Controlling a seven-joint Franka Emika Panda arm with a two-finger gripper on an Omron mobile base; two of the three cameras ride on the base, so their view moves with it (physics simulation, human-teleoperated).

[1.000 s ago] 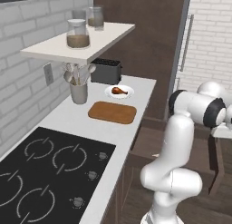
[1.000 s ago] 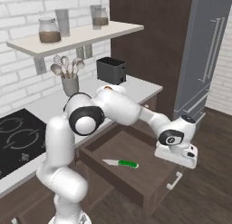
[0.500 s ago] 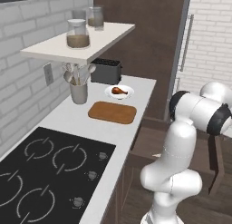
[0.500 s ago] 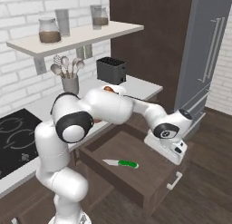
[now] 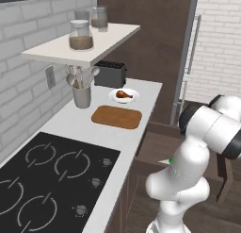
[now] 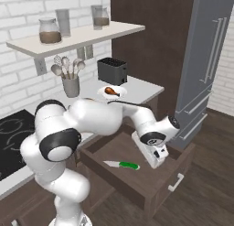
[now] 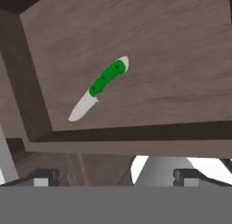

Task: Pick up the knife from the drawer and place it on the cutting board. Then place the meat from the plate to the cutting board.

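Your arm folds down off the counter's edge, wrist bent over the open drawer (image 6: 137,184), and the gripper (image 6: 157,162) hangs at its 3 o'clock side with the jaws spread wide, gripping nothing. The knife (image 6: 121,165) lies flat on the drawer floor, green handle toward the gripper, apart from it. Your hand view gives the knife (image 7: 99,88) slanted from 1 to 7 o'clock. Your left base view gives the meat (image 5: 123,93) on the plate (image 5: 132,98), with the cutting board (image 5: 116,117) bare at the plate's 6 o'clock.

A black toaster (image 5: 110,73) and grey utensil cup (image 5: 82,95) flank a brick wall, below a shelf (image 5: 80,49) holding 3 containers; stovetop (image 5: 47,170) nearby.
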